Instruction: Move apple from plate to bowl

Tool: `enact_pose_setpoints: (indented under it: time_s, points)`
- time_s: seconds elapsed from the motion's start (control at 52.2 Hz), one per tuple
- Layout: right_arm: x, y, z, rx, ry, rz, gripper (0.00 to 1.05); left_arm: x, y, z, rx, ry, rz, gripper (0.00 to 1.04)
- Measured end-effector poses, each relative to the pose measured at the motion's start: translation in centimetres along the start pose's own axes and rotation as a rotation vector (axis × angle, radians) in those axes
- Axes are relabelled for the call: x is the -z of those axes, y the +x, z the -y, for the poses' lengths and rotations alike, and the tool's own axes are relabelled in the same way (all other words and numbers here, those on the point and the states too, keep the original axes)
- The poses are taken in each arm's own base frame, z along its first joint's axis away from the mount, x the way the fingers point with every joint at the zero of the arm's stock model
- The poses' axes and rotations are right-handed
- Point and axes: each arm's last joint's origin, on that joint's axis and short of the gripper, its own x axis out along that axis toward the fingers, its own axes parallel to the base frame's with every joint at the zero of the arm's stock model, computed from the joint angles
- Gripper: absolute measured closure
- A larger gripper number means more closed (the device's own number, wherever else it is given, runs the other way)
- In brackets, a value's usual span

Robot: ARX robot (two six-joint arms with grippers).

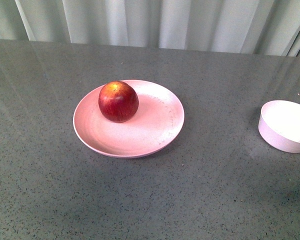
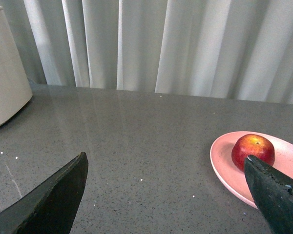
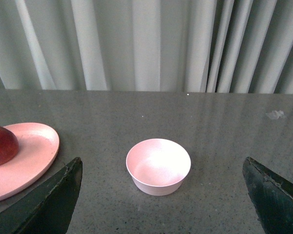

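Left gripper [image 2: 164,157] has its fingers spread wide and holds nothing; right gripper [image 3: 161,160] is spread in the same way and is also empty. Neither one touches anything, so I judge that the task is not yet begun.

The apple [image 1: 118,101] sits on the plate [image 1: 140,145], a little off the plate's middle, toward the far edge of the surface [image 1: 65,200]. Its yellow patch is on top and its round sides are free, which should make it easy to take from above. The shallow rim probably stops it from rolling away.

The plate lies near the middle of the surface. The bowl [image 1: 285,125] stands well apart from it, near the right edge, with its mouth up and nothing inside, so it is ready to receive the apple. The right gripper looks toward this bowl. A pale curtain [image 1: 165,22] hangs behind the far edge.
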Motion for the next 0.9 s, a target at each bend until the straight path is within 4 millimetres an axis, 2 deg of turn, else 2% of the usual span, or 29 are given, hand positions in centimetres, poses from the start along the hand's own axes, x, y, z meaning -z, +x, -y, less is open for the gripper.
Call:
enact_pose_setpoints:
  time_s: [0.9]
  points:
    - [0.00,0.00,0.00,0.000,0.000,0.000,0.09,0.00,0.00,0.00,0.000,0.000,0.000,0.09]
